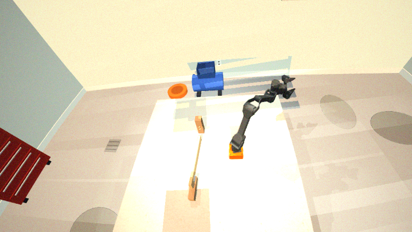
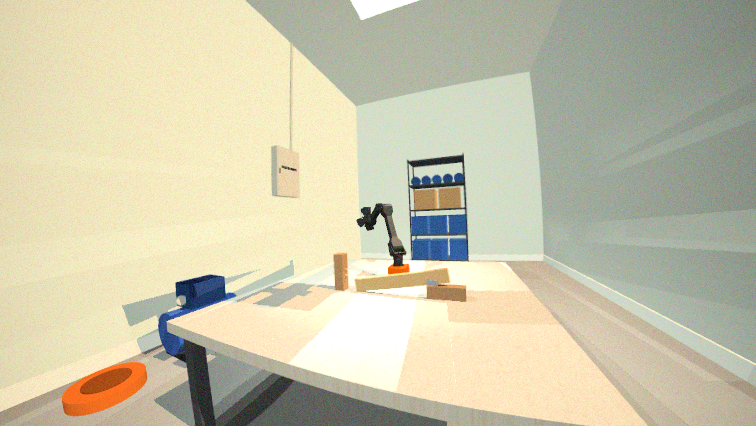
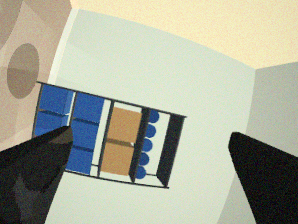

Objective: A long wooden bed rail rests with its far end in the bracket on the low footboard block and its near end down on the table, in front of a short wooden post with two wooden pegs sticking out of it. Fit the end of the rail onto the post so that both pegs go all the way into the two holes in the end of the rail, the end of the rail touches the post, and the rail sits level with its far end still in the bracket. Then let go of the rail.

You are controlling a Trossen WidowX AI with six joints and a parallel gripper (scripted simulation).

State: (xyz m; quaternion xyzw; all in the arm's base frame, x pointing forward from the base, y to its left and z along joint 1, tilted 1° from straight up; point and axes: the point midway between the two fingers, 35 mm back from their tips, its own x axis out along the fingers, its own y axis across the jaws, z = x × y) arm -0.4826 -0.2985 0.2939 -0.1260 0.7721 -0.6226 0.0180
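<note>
The pale wooden rail (image 1: 197, 155) (image 2: 394, 281) is tilted. Its end by the post is low at the table, and its other end is raised in the grey bracket (image 2: 432, 283) on the low footboard block (image 1: 192, 193) (image 2: 448, 293). The short post (image 1: 198, 121) (image 2: 339, 270) stands upright, a small gap from the rail's low end. Its pegs (image 1: 199, 128) stick out on the rail's side and look bare. My gripper (image 1: 294, 83) (image 3: 152, 132) is open and empty, raised high and far from the rail, beyond the back right of the table in the top view.
The orange arm base (image 1: 236, 155) (image 2: 398, 269) stands on the table beside the rail. A blue machine (image 1: 207, 81) (image 2: 182, 322) and an orange ring (image 1: 185, 91) (image 2: 138, 378) are on the floor past the table's edge. A shelf rack (image 2: 466, 248) stands at the far wall.
</note>
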